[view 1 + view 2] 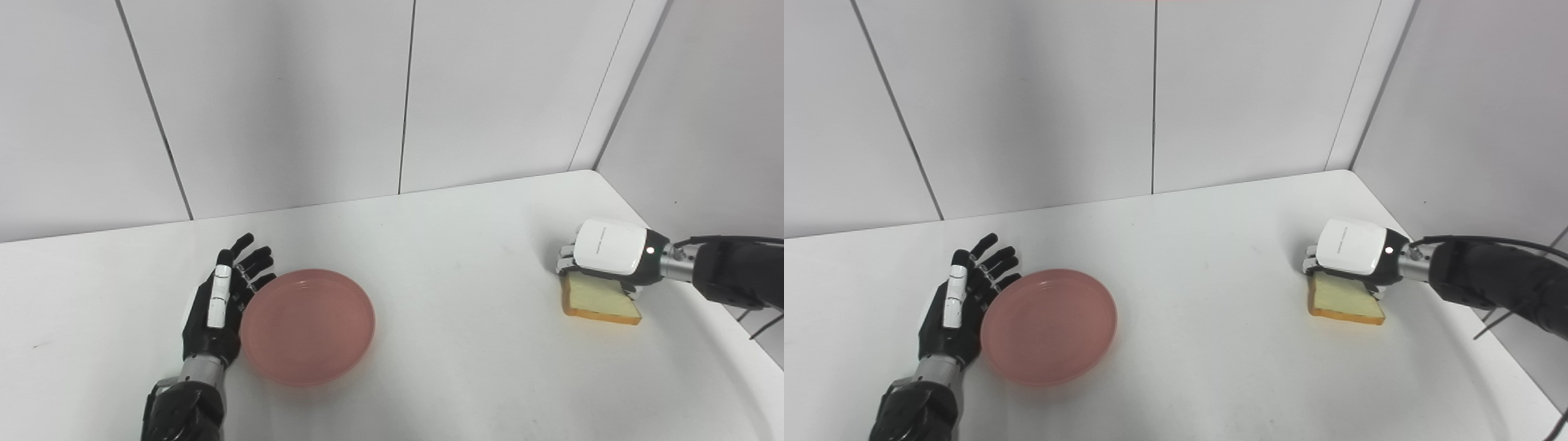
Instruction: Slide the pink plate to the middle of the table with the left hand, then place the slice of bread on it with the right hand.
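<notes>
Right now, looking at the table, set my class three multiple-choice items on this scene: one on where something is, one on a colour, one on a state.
1. Where is the slice of bread?
A. on the plate
B. on the table near the right edge
C. against the back wall

2. What colour is the plate?
A. pink
B. blue
C. green

3. How is the left hand?
A. closed in a fist on the plate
B. holding the bread
C. open, fingers stretched out, beside the plate's left rim

Answers:
1 B: the bread lies on the white table far to the right, with the right hand over its far end.
2 A: the plate is plainly pink.
3 C: its fingers are spread and straight along the rim, holding nothing.
</notes>
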Available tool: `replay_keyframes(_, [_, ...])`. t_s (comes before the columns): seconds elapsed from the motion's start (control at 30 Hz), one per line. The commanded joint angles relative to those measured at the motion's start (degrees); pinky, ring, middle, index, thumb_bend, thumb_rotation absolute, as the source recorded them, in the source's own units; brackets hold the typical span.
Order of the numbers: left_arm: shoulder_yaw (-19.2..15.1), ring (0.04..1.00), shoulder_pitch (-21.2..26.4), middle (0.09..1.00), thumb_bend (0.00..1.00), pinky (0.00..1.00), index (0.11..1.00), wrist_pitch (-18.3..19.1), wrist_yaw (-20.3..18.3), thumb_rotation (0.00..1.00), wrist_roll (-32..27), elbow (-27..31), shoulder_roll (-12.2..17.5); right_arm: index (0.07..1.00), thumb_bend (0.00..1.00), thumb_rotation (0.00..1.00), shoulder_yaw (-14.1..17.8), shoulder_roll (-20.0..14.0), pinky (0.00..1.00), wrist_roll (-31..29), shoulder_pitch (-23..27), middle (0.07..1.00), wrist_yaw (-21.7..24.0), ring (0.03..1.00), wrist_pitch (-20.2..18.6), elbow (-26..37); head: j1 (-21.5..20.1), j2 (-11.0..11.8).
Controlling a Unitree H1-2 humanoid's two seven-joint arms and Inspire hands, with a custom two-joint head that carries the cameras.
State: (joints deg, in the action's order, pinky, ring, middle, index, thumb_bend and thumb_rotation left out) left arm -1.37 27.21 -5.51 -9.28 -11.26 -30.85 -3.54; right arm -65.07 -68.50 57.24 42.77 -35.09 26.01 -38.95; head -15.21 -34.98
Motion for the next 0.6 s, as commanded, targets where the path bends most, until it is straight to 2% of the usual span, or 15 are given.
replay_keyframes(0.0, [0.08,0.802,-2.71,0.764,0.83,0.73,0.815,4.84,1.42,0.84,0.80,-3.62,-0.29,0.503,0.53,0.00,0.81,-2.34,0.45,0.83,2.15,0.470,1.79,0.491,0.91,2.11,0.03,0.05])
replay_keyframes(0.17, [0.06,0.796,-2.41,0.759,0.83,0.73,0.815,4.59,1.47,0.84,0.80,-4.14,-0.47,0.503,0.53,0.00,2.06,-3.07,0.43,1.94,4.15,0.472,3.99,0.483,0.90,5.77,0.03,0.21])
replay_keyframes(0.27, [0.06,0.799,-2.33,0.769,0.83,0.73,0.816,4.44,1.52,0.84,0.83,-4.37,-0.61,0.504,0.53,0.00,0.61,-3.06,0.42,1.76,6.31,0.474,5.92,0.480,0.90,7.48,0.06,0.26])
replay_keyframes(0.47, [0.33,0.792,-2.01,0.762,0.81,0.72,0.816,3.10,1.71,0.85,1.34,-5.47,-0.90,0.500,0.53,0.00,-2.93,-2.39,0.38,-3.21,11.49,0.475,8.13,0.456,0.91,9.59,0.78,0.26])
replay_keyframes(0.5, [0.43,0.790,-2.01,0.765,0.80,0.72,0.819,2.91,1.84,0.85,1.57,-5.51,-0.90,0.493,0.53,0.00,-2.95,-2.36,0.39,-3.98,12.24,0.485,9.42,0.462,0.91,10.27,0.78,0.26])
replay_keyframes(0.57, [0.53,0.785,-2.09,0.767,0.79,0.71,0.820,2.71,2.03,0.86,1.87,-5.42,-0.99,0.492,0.53,0.00,-1.91,-2.60,0.38,-6.46,13.47,0.490,14.96,0.460,0.91,12.77,0.92,0.20])
